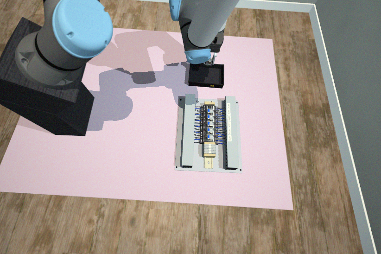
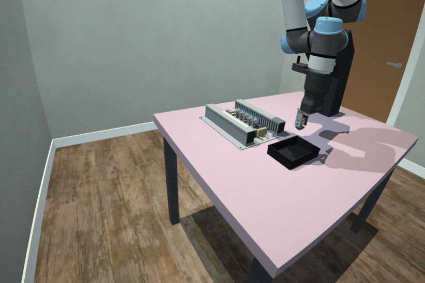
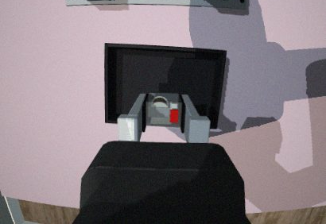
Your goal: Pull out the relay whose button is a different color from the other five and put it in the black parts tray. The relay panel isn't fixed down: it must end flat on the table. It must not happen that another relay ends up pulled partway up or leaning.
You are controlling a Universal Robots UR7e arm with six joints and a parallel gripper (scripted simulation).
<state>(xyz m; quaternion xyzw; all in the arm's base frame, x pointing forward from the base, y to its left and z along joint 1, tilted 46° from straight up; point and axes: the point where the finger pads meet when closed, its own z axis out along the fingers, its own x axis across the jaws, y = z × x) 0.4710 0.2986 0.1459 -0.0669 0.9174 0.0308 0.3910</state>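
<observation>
Pink table [image 1: 142, 165] [image 2: 230, 170] [image 3: 52, 83] carries relay panel [image 1: 198, 165] [image 2: 226, 136] [image 3: 119, 0] and black tray [image 1: 206, 85] [image 2: 279, 158] [image 3: 106, 83].

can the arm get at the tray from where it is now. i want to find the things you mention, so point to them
Probably yes: the gripper [image 1: 209, 61] [image 2: 301, 120] [image 3: 163, 106], shut on the relay [image 1: 209, 61] [image 2: 304, 120] [image 3: 160, 112], hangs above the table by the tray [image 1: 222, 76] [image 2: 279, 159] [image 3: 106, 83], whose top is open, and nothing seems to block the way.

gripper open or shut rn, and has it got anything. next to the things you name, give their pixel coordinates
Gripper [image 1: 210, 61] [image 2: 302, 119] [image 3: 163, 106]: closed on the relay with the red button [image 1: 209, 61] [image 2: 304, 120] [image 3: 174, 116], held above the table.
</observation>
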